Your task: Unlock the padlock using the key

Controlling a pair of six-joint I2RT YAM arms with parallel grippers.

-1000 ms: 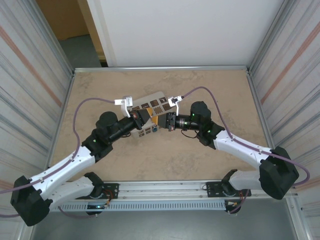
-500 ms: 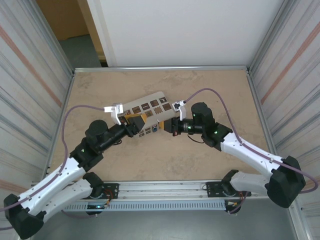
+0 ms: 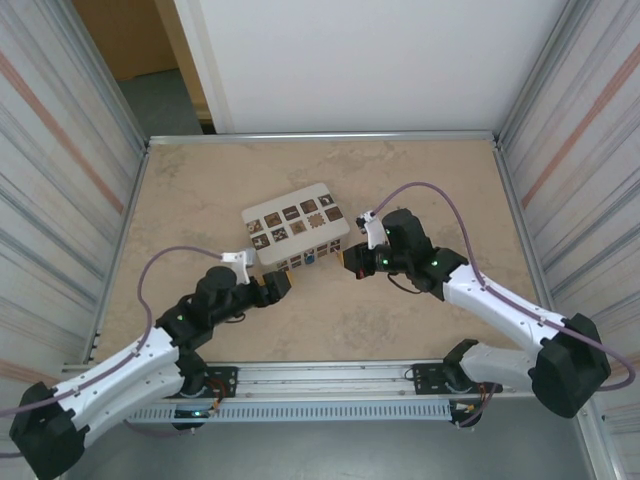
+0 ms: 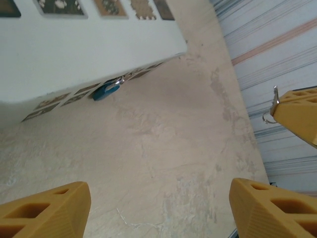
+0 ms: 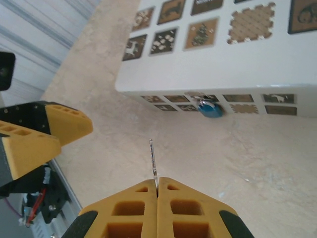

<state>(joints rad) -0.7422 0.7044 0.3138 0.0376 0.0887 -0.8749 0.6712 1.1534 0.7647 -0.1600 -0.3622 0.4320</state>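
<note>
While the left gripper [image 4: 158, 198] is gaping empty, the right gripper [image 5: 157, 187] is clamping the key [image 5: 153, 159], near the padlock [image 5: 210, 109].

The padlock [image 5: 211, 109] is blue with a grey shackle. The key [image 5: 153, 161] is silvery. The box [image 5: 237, 59] is white, set with brown patterned squares. The tabletop [image 3: 420, 170] is mottled beige. The left hand [image 4: 158, 198] and right hand [image 5: 157, 184] have yellow fingers [image 4: 297, 213]. The arms [image 3: 130, 360] are white and black.

Beige mottled tabletop [image 3: 420, 170], striped side walls [image 3: 60, 150], white back panel [image 3: 370, 60]
</note>
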